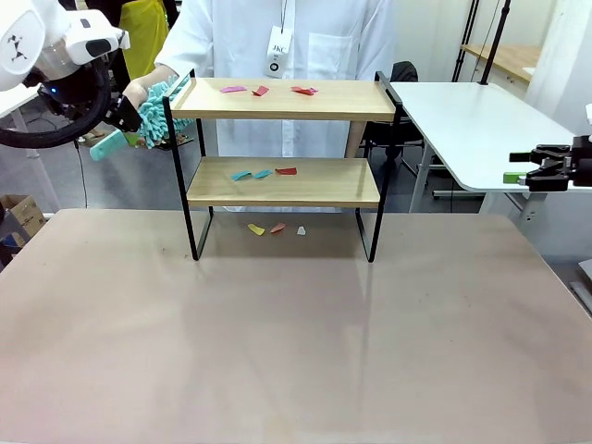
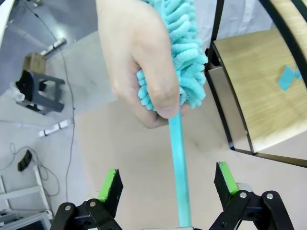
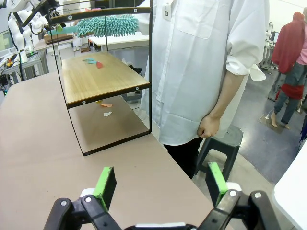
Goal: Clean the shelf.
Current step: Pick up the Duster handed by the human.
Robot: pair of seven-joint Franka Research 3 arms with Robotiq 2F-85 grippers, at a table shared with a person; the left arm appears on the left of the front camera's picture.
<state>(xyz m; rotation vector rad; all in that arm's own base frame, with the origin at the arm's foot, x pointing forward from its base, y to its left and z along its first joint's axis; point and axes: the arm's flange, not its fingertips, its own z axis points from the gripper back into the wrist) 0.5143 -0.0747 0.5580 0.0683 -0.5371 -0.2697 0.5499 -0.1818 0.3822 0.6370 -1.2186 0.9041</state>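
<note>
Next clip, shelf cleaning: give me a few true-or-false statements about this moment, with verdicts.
1. The person's hand holds the teal duster by its fluffy head. True.
2. The left gripper is shut on the duster's handle. False: its jaws are open, and the handle runs between them.
3. Paper scraps lie on both tiers of the shelf. True.
4. The right gripper holds a cloth. False: it is open and empty.
</note>
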